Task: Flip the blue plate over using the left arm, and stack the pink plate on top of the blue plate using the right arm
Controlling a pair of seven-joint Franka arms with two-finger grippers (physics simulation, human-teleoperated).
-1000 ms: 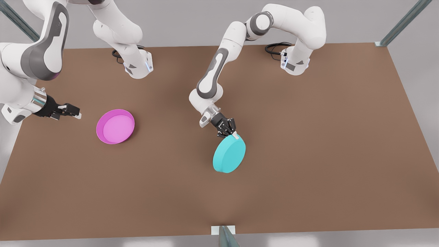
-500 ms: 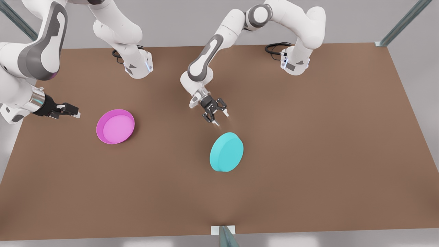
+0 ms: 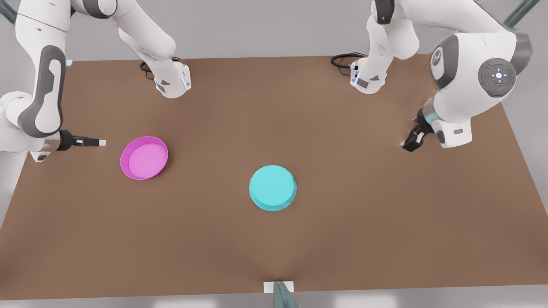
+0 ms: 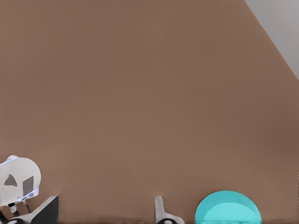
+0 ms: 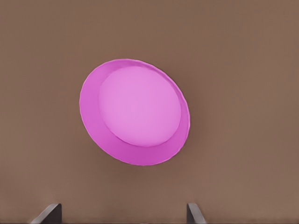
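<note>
The blue plate (image 3: 272, 188) lies flat near the table's middle with its plain underside up; it also shows as the blue plate (image 4: 227, 207) in the left wrist view. My left gripper (image 3: 411, 143) hangs far off at the front view's right, open, its fingers (image 4: 161, 212) spread with nothing between them. The pink plate (image 3: 144, 157) sits rim up at the front view's left, and its lighter inside shows on the pink plate (image 5: 135, 111) in the right wrist view. My right gripper (image 3: 92, 141) hovers beside it, toward the table's edge, open and apart from the rim.
The brown table (image 3: 342, 222) carries both arm bases at the back, one base (image 3: 172, 83) on the front view's left and another base (image 3: 367, 79) on the right. A metal post (image 3: 280, 295) stands at the front edge.
The left gripper let go of the tilted blue plate and swung away to the front view's right. The plate settled flat, underside up. The right arm shifted slightly beside the pink plate.
</note>
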